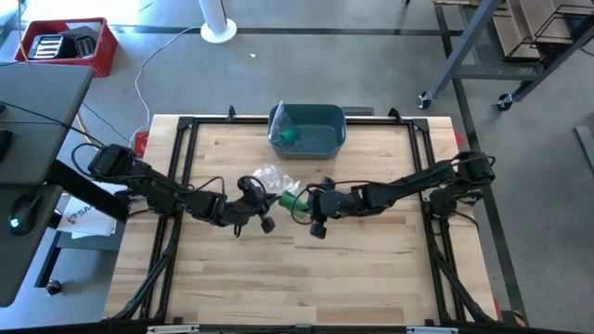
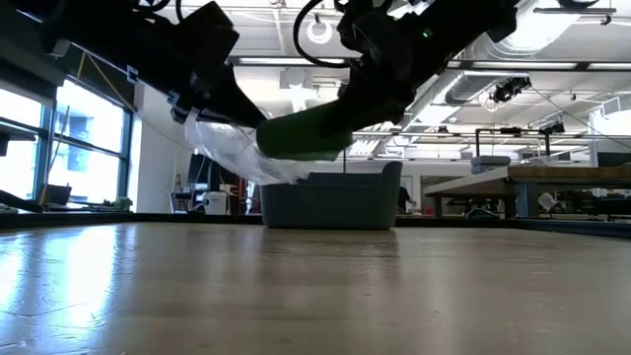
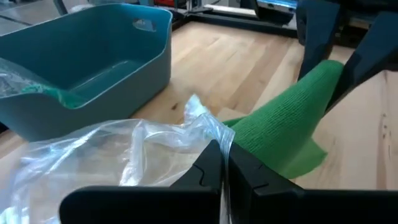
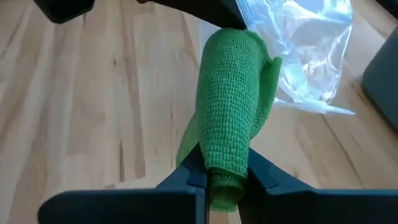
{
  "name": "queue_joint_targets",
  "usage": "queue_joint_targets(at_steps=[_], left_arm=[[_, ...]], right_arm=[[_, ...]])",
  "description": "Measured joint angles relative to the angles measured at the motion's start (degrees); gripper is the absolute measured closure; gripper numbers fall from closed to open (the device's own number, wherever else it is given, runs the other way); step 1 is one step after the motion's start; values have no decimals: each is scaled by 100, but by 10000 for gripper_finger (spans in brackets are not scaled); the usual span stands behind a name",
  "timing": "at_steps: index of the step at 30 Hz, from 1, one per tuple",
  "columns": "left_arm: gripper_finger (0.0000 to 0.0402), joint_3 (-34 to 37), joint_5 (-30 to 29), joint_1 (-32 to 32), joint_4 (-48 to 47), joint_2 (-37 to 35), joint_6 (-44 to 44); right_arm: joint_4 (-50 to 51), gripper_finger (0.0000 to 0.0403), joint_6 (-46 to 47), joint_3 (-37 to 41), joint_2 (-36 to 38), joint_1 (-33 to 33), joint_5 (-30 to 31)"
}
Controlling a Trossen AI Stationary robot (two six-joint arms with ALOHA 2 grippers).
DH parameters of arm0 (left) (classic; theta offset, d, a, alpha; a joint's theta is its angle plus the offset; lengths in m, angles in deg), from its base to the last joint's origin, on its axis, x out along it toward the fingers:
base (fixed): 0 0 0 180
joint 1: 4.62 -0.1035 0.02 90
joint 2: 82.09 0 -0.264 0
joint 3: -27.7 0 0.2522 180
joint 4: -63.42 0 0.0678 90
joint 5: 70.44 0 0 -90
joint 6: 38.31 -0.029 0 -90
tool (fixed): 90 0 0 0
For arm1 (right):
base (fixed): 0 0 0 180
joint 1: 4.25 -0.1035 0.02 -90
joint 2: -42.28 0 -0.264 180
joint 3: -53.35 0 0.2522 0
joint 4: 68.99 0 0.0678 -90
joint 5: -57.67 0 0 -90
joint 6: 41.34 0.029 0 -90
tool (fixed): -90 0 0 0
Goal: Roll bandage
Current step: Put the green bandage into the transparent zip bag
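A rolled green bandage (image 4: 231, 99) and a clear plastic bag (image 3: 106, 155) hang above the middle of the wooden table; the bandage's far end meets the bag's mouth. My right gripper (image 1: 311, 202) is shut on the bandage, which also shows in the high view (image 1: 295, 199) and the low view (image 2: 301, 133). My left gripper (image 1: 263, 197) is shut on the bag (image 1: 271, 178). The two grippers face each other closely. My left gripper pinches the bag's crumpled edge (image 3: 219, 134) between its two fingers, close to the bandage; the bag is lifted clear and hangs slack behind. My right gripper pinches the bandage roll's near end (image 4: 225, 167) between its two fingers, which lie along the roll. The roll juts forward, clear of the table.
A teal bin (image 1: 308, 128) stands at the table's far edge, with clear plastic and something green inside. A black frame (image 1: 186, 148) runs around the table. Bare wood lies toward the near edge (image 1: 297, 278).
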Motion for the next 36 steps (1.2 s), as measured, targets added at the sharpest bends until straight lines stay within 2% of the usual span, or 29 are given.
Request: queue_joint_targets(at_steps=[3,12,17,21,27,36], left_arm=[[401,0,-11,-4,76,0,-2],[401,0,23,-7,87,-2,0],[401,0,59,-10,88,-2,-2],[401,0,149,-8,89,-2,0],[401,0,206,-71,320,-2,0],[401,0,813,-272,954,-1,-1]], right_arm=[[-49,372,121,-2,0,44,-22],[-100,372,-46,-17,0,115,-834],[18,372,319,-20,0,121,65],[59,372,787,-20,0,231,408],[-260,372,687,-20,0,268,213],[-615,368,783,-22,0,310,304]])
